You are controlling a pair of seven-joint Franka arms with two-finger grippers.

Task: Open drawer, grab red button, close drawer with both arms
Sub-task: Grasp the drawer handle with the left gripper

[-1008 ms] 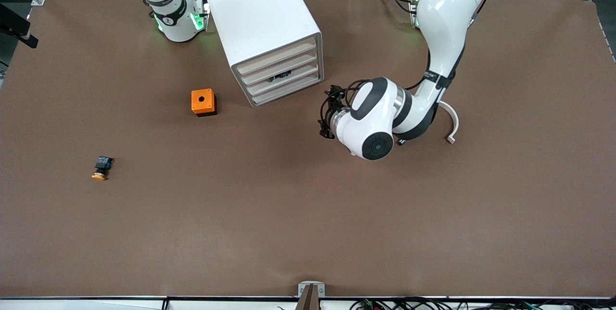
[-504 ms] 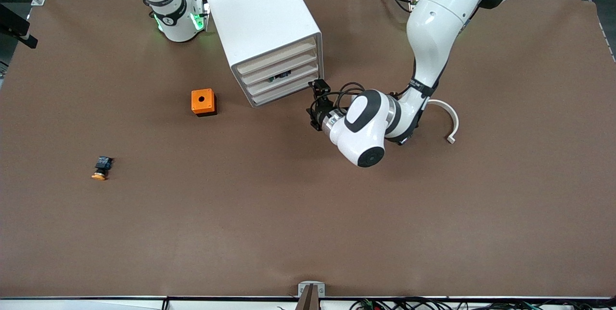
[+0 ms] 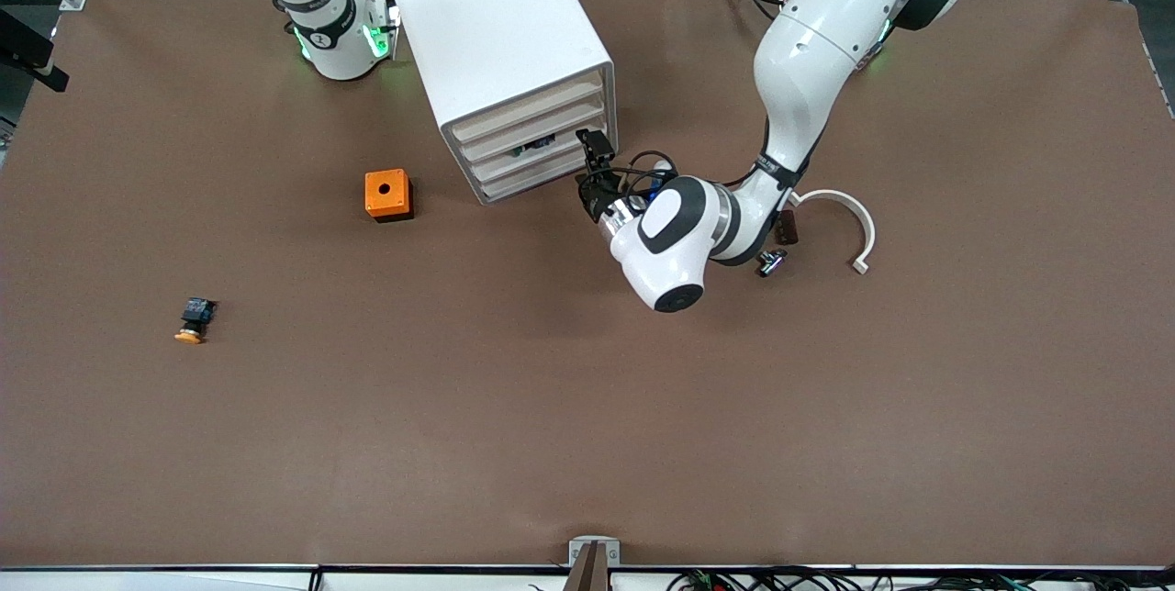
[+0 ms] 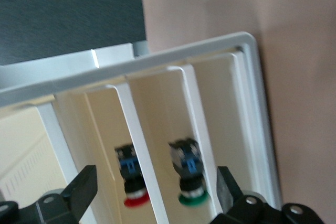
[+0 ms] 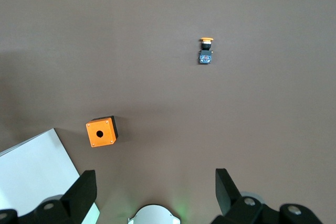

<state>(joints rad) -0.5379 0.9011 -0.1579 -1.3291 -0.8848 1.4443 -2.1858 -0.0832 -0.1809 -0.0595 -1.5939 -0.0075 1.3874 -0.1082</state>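
The white cabinet (image 3: 496, 31) stands near the robots' bases, and its stacked drawers (image 3: 537, 146) all sit pushed in. My left gripper (image 3: 590, 171) hangs open just in front of the drawer fronts, at the corner toward the left arm's end. In the left wrist view its fingers (image 4: 84, 187) stand wide apart with nothing between them. Inside the drawers show the red-capped button (image 4: 135, 174) and a green-capped one (image 4: 189, 174) in the neighbouring drawer. My right gripper (image 5: 156, 192) is open and empty, high over its own base.
An orange box with a hole (image 3: 388, 195) sits beside the cabinet toward the right arm's end. A yellow-orange capped button (image 3: 193, 320) lies nearer the front camera. A white curved piece (image 3: 853, 204) and two small dark parts (image 3: 778, 247) lie by the left arm's elbow.
My left arm has swung its open gripper across the table up to the cabinet's drawer fronts. The right arm has not moved.
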